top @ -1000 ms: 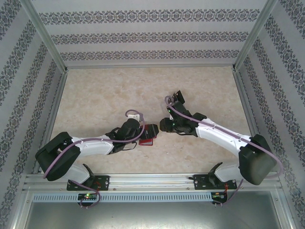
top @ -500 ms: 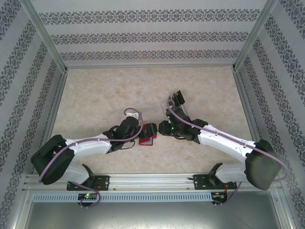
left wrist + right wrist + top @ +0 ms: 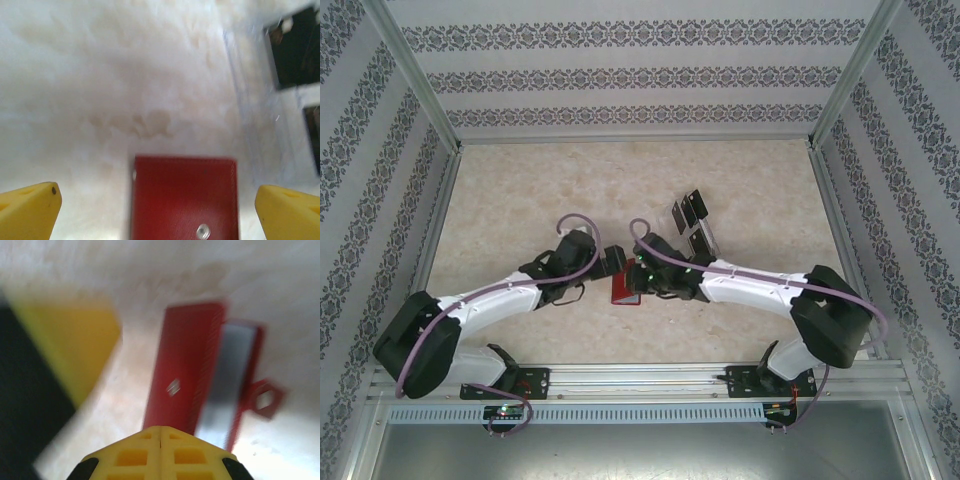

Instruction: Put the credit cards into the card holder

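Hovering above the card holder (image 3: pixel 625 291), which lies flat on the table (image 3: pixel 520 200) between the arms, we spread our left gripper (image 3: pixel 612 262) wide as it draws away. Our right gripper (image 3: pixel 160 436) is clenched on nothing visible, perhaps to nudge the flap.

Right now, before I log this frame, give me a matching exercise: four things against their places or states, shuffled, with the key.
Things:
1. left gripper
2. right gripper
3. small red leather-like folding wallet
4. thin dark rectangular cards

Places or states:
A. shut
B. lying on the pale marbled table, grey inside showing
C. open wide
D. behind the right gripper, farther up the table

Pairs: 1-C, 2-A, 3-B, 4-D
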Controlling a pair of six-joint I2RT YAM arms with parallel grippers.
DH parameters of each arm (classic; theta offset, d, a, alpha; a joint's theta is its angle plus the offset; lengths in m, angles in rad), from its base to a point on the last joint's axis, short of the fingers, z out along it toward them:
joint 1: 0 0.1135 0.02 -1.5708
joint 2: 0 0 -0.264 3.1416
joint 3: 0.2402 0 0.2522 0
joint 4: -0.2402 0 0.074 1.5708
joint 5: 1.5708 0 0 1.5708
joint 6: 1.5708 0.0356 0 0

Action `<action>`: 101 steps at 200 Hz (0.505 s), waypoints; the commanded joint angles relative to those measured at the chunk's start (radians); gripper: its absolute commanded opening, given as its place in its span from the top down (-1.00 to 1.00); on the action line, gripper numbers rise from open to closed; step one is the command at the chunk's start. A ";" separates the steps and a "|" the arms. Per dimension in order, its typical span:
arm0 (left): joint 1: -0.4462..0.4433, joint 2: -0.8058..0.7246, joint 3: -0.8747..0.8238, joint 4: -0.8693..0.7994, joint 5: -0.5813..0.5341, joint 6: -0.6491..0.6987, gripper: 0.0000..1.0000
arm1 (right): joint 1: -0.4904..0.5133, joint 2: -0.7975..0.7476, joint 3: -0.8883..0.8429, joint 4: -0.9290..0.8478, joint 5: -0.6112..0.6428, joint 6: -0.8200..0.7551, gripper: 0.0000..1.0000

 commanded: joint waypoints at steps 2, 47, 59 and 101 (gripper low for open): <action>0.064 -0.029 0.076 -0.065 -0.011 0.020 -1.00 | 0.048 0.034 0.009 0.045 -0.072 0.022 0.95; 0.092 0.076 0.203 -0.257 0.019 0.193 -1.00 | 0.057 0.086 -0.023 0.061 -0.049 0.022 1.00; 0.091 0.109 0.221 -0.279 0.028 0.230 -1.00 | 0.054 0.095 -0.032 0.065 -0.043 0.017 1.00; 0.091 0.194 0.257 -0.327 0.053 0.300 -1.00 | 0.036 0.051 -0.066 0.087 -0.043 0.012 1.00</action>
